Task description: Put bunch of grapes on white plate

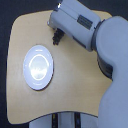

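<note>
- Grapes (pixel 56 36): dark cluster at the end effector (pixel 56 35) tip, near the counter's (pixel 75 80) far edge; held or merely touched, cannot tell.
- End effector opening: too blurred to tell.
- Plate (pixel 38 67): bare, toward the exterior view's left.
- Risk: a loose grip could drop the grapes short of the plate.

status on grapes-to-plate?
Nothing looks done: the round glossy white plate on the light wooden table is bare. The grey gripper has something small and dark at its fingers near the table's far edge, possibly the bunch of grapes; too blurred to confirm. Left: carry over, place on plate.
</note>
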### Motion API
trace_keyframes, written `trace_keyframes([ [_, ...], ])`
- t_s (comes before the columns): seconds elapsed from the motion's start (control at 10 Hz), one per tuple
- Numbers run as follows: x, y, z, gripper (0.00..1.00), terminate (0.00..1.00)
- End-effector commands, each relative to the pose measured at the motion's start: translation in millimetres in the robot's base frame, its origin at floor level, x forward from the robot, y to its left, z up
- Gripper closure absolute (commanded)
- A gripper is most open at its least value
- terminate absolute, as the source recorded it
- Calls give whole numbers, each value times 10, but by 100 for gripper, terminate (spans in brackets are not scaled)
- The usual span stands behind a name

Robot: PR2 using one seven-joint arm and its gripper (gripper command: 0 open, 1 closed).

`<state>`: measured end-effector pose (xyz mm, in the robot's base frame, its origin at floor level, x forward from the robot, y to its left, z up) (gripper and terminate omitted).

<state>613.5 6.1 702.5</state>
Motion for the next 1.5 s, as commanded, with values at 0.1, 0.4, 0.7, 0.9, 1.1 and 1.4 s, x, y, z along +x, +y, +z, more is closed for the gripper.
trace_keyframes([
  [0.1,-37,68,-43,100,0],
  [0.4,38,73,12,100,0],
  [0.7,61,20,58,100,0],
  [0.9,68,-21,94,100,0],
  [1.1,63,-25,114,100,0],
  [1.4,40,2,183,100,0],
])
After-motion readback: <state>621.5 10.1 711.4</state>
